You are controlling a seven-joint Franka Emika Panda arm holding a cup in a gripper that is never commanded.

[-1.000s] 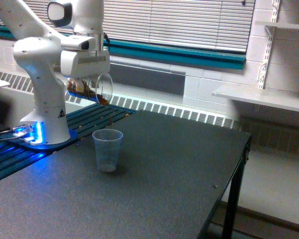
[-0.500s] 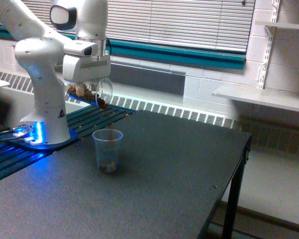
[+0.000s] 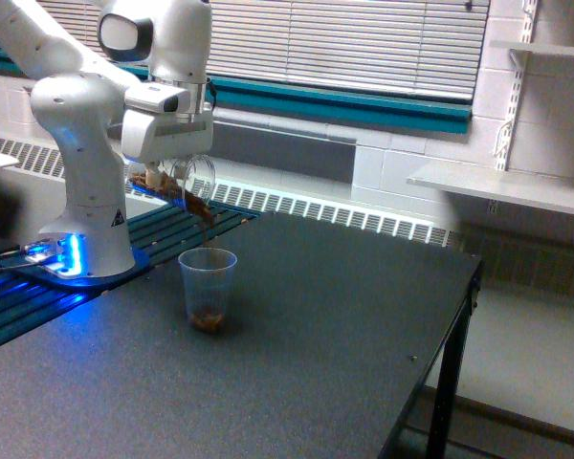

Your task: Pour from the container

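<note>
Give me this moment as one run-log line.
phase: pouring | claw: shut on container | container: tilted, mouth down toward the exterior view's right | brown bits: falling | cup: upright on table, brown layer at bottom

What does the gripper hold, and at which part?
The gripper holds the tilted container near its closed end; the exact contact is hidden.

Container (image 3: 185, 179) steeper — more brown lumps (image 3: 208, 319) below
</note>
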